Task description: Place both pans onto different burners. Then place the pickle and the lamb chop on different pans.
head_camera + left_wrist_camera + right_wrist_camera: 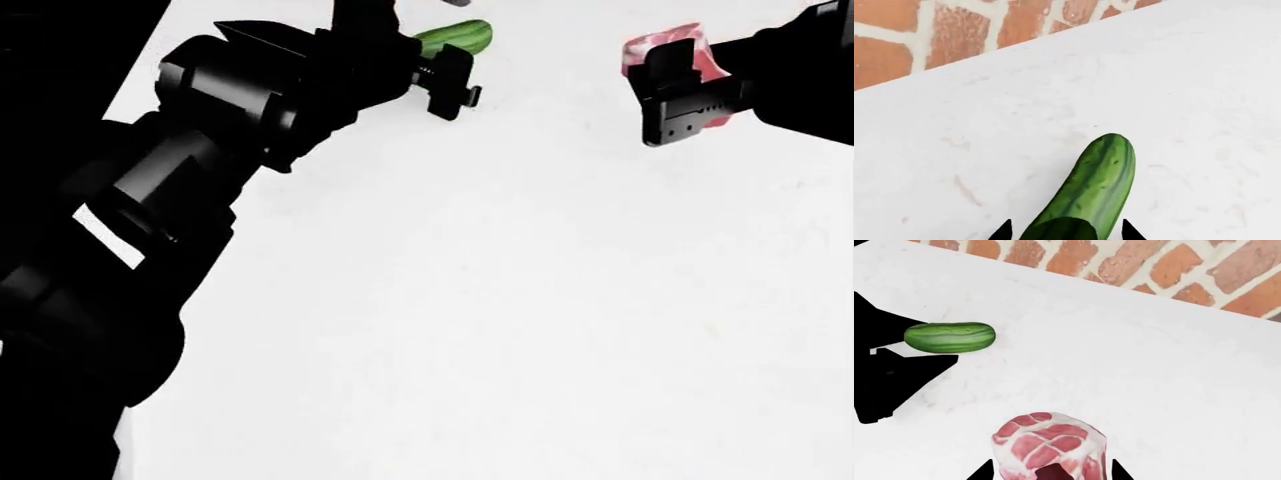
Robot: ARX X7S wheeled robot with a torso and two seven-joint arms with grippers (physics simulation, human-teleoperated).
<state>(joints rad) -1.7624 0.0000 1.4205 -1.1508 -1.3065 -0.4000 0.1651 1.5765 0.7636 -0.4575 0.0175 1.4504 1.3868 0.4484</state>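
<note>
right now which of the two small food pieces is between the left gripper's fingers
The smooth green oval pickle, between the left gripper tips. The other piece, the pink-red white-marbled lamb chop, sits at the right gripper instead.

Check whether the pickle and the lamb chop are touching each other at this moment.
Apart. In the right wrist view, bare white counter lies between the pickle and the lamb chop; the head view shows the same gap between them.
</note>
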